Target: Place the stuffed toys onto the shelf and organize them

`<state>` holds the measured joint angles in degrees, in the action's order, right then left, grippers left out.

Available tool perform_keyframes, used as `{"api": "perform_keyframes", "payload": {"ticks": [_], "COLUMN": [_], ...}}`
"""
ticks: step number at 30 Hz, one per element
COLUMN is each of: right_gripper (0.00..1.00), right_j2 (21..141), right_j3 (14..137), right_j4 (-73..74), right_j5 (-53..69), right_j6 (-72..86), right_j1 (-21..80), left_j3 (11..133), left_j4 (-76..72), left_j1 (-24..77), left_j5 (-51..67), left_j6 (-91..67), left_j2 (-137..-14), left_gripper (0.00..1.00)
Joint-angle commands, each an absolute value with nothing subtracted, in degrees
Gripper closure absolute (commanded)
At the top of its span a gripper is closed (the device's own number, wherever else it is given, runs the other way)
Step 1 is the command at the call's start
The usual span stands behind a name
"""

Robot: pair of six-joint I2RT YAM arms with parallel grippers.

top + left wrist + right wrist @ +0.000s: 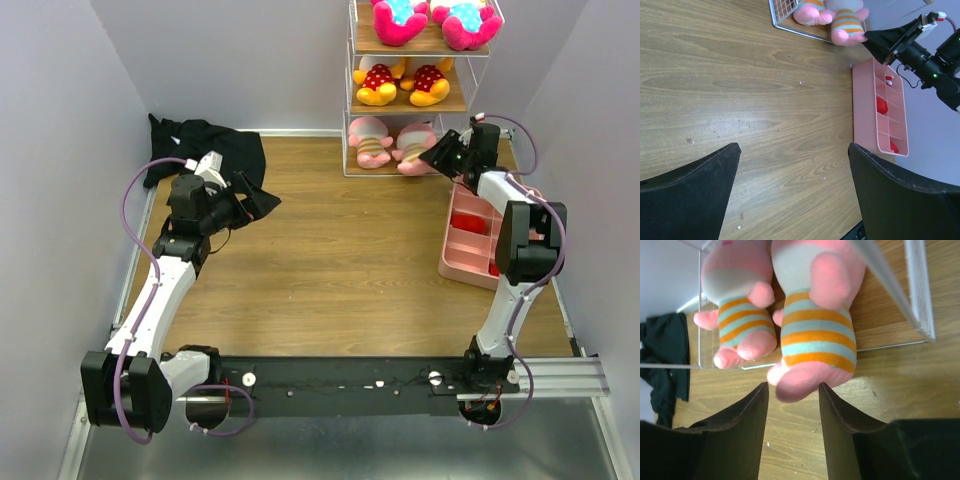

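Observation:
The shelf (350,60) stands at the back right. Its top board holds two white-and-magenta toys (400,20), its middle board two yellow toys (378,82), and its bottom board two pale pink striped toys (370,140). The right pink toy (815,335) leans out over the shelf's front edge. My right gripper (792,387) is open, with its tips on either side of that toy's feet; it also shows in the top view (437,152). My left gripper (794,149) is open and empty over the bare wooden floor at the left (262,200).
A black cloth (200,145) lies at the back left behind my left arm. A pink compartment tray (475,240) with small red items lies under my right arm, beside the shelf. Purple walls close in the left, back and right sides.

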<state>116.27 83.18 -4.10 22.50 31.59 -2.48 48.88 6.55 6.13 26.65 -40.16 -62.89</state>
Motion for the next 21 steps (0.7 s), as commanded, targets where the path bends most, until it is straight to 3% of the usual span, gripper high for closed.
{"api": "perform_keyframes", "payload": {"ticks": [1,6,10,11,14,17,21], "right_gripper": [0.43,0.37,0.53,0.67,0.89,0.99,0.99], "right_j2": [110.05,107.85,104.68,103.98,103.53,105.81,107.66], "right_j3": [81.30,79.64,73.59,72.26,70.14,71.36,69.52], "right_j4": [-1.06,2.98,-1.30,-2.28,-4.30,-1.94,-3.60], "right_j5": [14.60,11.26,11.34,10.55,7.39,5.98,3.87], "right_j6": [34.98,35.42,39.19,39.72,39.82,38.24,38.75], "right_j1": [-2.72,-2.72,-2.20,-1.85,-0.53,-0.09,1.84], "left_j3": [49.48,49.48,49.40,49.39,49.39,49.48,49.48], "left_j4": [5.62,5.54,5.36,5.36,5.45,5.62,5.71], "left_j1": [6.24,6.24,6.24,6.24,6.24,6.24,6.24], "left_j5": [27.51,27.42,27.60,27.60,27.42,27.25,27.07], "left_j6": [-40.08,-40.08,-40.25,-40.25,-40.08,-39.99,-39.99], "left_j2": [-61.35,-61.26,-61.26,-61.26,-61.17,-61.17,-60.82], "left_gripper": [0.01,0.01,0.01,0.01,0.01,0.01,0.01]}}
